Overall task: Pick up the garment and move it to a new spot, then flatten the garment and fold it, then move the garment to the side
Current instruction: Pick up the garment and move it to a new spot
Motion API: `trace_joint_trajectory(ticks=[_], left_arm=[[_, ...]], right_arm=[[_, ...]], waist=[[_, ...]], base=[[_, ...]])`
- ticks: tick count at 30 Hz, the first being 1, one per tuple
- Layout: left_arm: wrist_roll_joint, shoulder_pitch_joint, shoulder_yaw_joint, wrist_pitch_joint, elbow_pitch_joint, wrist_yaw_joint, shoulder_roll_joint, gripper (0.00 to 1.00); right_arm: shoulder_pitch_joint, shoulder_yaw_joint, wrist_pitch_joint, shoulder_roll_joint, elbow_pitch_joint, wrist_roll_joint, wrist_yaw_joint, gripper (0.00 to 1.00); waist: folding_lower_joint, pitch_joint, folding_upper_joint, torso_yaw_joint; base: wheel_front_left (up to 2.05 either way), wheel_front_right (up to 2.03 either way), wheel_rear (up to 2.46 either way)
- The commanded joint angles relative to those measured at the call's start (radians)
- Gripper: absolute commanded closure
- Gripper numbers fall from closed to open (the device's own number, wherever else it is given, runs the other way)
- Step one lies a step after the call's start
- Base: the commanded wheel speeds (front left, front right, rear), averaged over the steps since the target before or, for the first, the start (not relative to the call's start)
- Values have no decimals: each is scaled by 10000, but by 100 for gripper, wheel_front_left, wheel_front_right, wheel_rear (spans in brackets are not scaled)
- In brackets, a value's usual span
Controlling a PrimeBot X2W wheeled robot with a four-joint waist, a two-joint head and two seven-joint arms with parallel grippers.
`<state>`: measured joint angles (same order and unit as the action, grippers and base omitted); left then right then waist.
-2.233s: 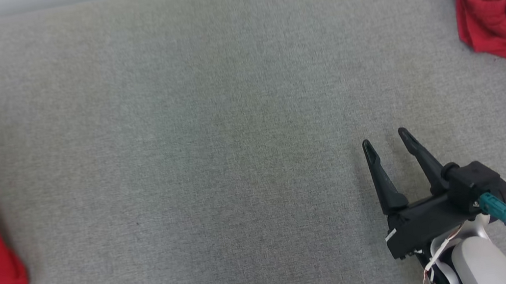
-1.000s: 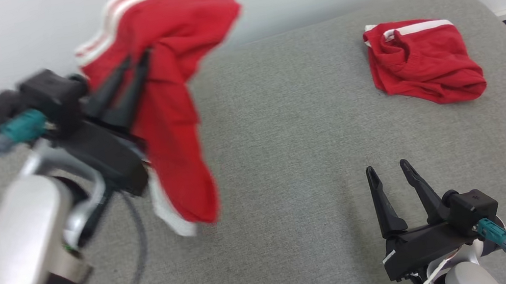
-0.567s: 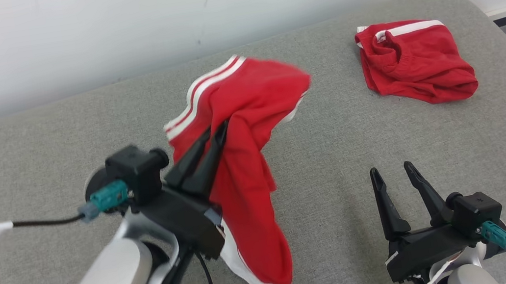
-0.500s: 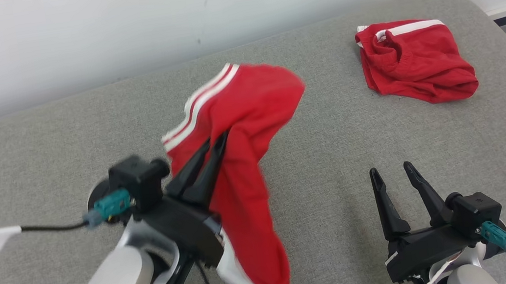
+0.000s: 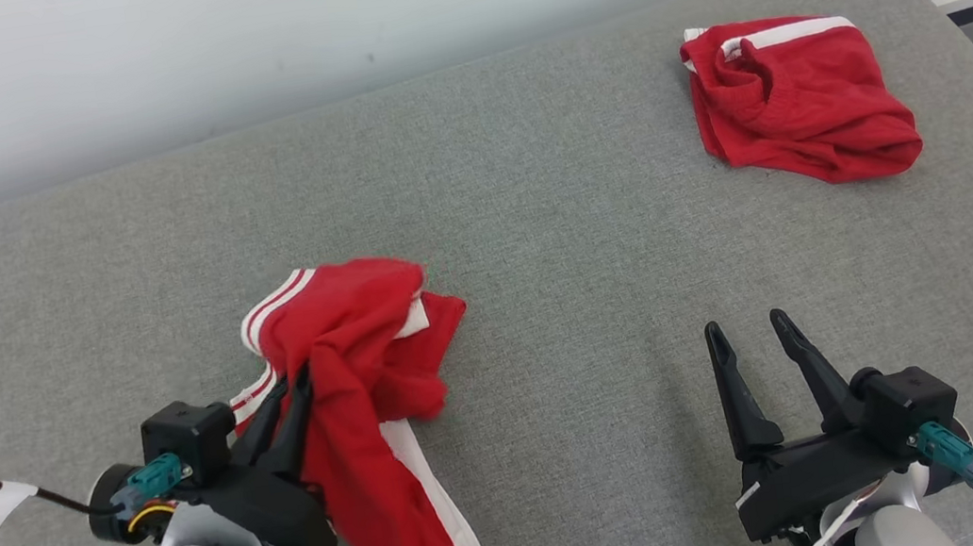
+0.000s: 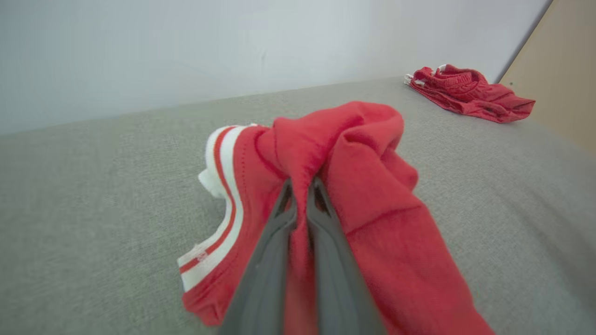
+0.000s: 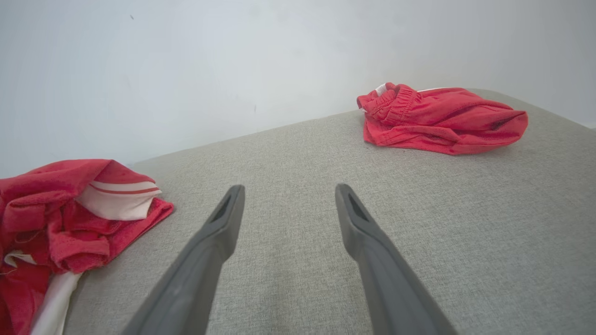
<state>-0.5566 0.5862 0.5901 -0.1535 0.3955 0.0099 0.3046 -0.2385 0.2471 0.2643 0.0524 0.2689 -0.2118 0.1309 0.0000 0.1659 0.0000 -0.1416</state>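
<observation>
Head view | garment [image 5: 354,349] is pinched by the closed left gripper [image 5: 293,384], crumpled on the grey cushion [image 5: 541,256] | right gripper [image 5: 744,324] is held wide, empty | release, flattening, folding, side-move judged outstanding

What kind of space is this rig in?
Probably an indoor test setup rather than a lived-in room: a grey fabric pad against a bare white wall, with a red garment and a second red garment as props.

Red shorts [image 5: 342,331] with white stripes, lower left; a second pair [image 5: 806,104], red with white band, upper right; grey upholstery [image 5: 557,234]; white wall [image 5: 226,43].
</observation>
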Motion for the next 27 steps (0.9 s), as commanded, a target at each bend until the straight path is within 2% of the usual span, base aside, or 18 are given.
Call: trace_joint_trajectory(ticks=[1, 2, 3, 4, 9, 16, 23, 27], left_arm=[[39, 102, -11, -193, 285, -58, -38, 100], [14, 128, 0, -308, 515, -102, -107, 85], [28, 170, 13, -409, 717, -156, -153, 39], [32, 214, 16, -510, 875, -180, -213, 0], [115, 253, -16, -889, 1176, -235, -510, 0], [387, -620, -526, -1102, -56, 206, -664, 0], [1271, -2079, -1911, -1118, -2182, 885, -561, 0], [1700, -2960, -2818, -1118, -2981, 1095, -573, 0]], right_arm=[[-101, 23, 19, -23, 2, 49, -2, 0], [-110, 15, 20, -22, 14, 49, -1, 0], [-108, 1, 20, -22, 23, 55, -2, 0], [-103, -23, 20, -21, 33, 62, -2, 0], [-73, -126, 20, -20, 85, 129, -2, 0], [131, -229, 20, -11, 8, 121, -2, 0], [228, -294, 20, -13, -5, 111, -2, 0], [261, -237, 20, -12, 9, 80, -1, 0]], waist=[[0, 58, 0, -14], [0, 73, 0, -4], [0, 83, 0, 14], [0, 84, 0, 40], [0, -9, 0, 227], [0, -129, 0, 571], [0, -228, 0, 888], [0, -315, 0, 1012]], base=[[0, 0, 0], [0, 0, 0], [0, 0, 0], [0, 0, 0], [0, 0, 0], [0, 0, 0], [0, 0, 0], [0, 0, 0]])
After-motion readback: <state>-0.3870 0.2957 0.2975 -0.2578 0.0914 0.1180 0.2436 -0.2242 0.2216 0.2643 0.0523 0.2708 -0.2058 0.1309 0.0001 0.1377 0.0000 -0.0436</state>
